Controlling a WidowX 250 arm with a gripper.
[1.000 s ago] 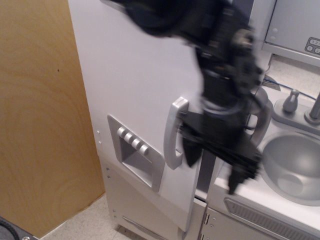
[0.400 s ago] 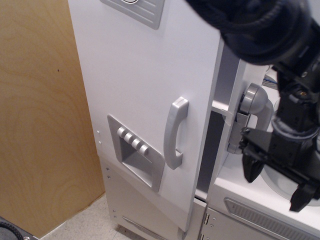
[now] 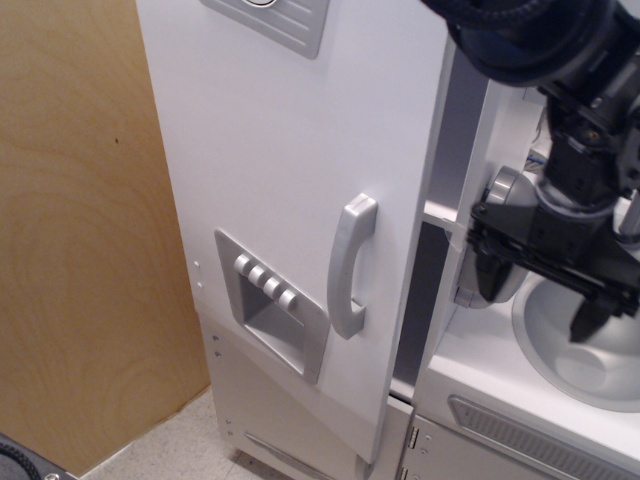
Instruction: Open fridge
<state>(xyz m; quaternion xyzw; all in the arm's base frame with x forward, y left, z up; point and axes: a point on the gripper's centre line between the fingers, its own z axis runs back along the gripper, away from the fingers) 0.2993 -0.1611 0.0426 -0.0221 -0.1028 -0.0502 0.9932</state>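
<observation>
The tall pale-grey toy fridge (image 3: 290, 200) fills the middle of the view, standing against a light-brown wooden wall panel (image 3: 80, 250) on its left. Its large door is swung partly open: a dark gap runs down the door's right edge, and behind it a white shelf edge (image 3: 440, 215) shows inside the cabinet. On the door front sit the curved silver bar handle (image 3: 350, 265), mounted upright near the opening edge, and to its left the recessed grey dispenser panel with four small round buttons (image 3: 266, 283) in a slanting row.

The black robot gripper (image 3: 545, 290) hangs to the right of the open door, well clear of the handle and touching nothing, over the white counter beside the round grey sink basin (image 3: 590, 350). Its two dark fingers point downward with a clear gap between them, so the jaws stand spread and empty. The bulky black arm (image 3: 540, 40) crosses the top right corner.

Compared with a second ago, when the gripper was blurred right beside the handle with the door already open this far, the door gap is unchanged and the gripper has drawn away to the right. Since 0.4 s ago the gripper has risen a little, while the door looks about the same, though its far edge is partly hidden behind the arm.
</observation>
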